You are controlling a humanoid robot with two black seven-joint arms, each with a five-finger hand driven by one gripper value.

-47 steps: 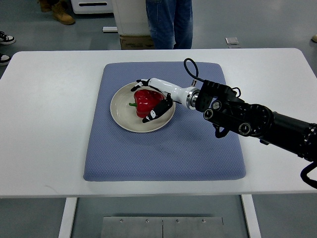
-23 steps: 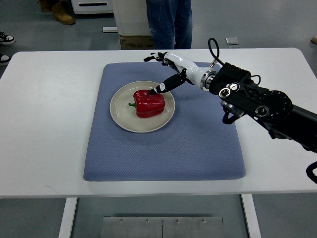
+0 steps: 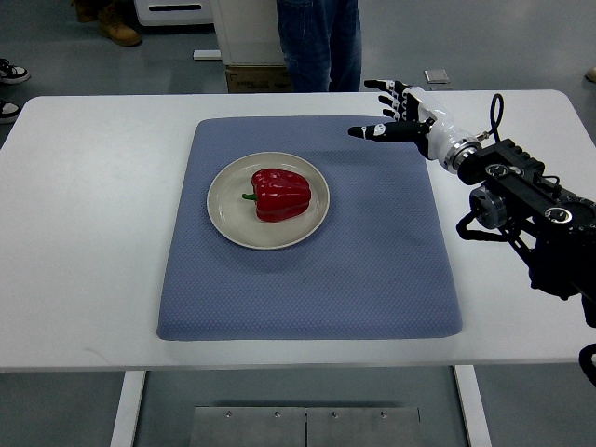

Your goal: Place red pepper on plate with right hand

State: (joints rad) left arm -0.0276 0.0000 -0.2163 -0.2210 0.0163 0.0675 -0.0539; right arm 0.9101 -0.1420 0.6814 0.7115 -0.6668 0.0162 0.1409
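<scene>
Red pepper (image 3: 280, 194) resting on plate (image 3: 226, 215), right hand (image 3: 400, 117) released, fingers spread, now withdrawn to mat's (image 3: 307, 279) far-right corner

Pepper (image 3: 280, 194) sits on plate (image 3: 226, 217), plate left of centre on mat (image 3: 372, 270), mat on table (image 3: 84, 214); my right hand (image 3: 402, 114) at upper right, over mat's far corner.

Colours of the items on the table.
Red pepper (image 3: 280, 194), cream plate (image 3: 228, 220), blue-grey dotted mat (image 3: 307, 279), white table (image 3: 84, 214).
</scene>
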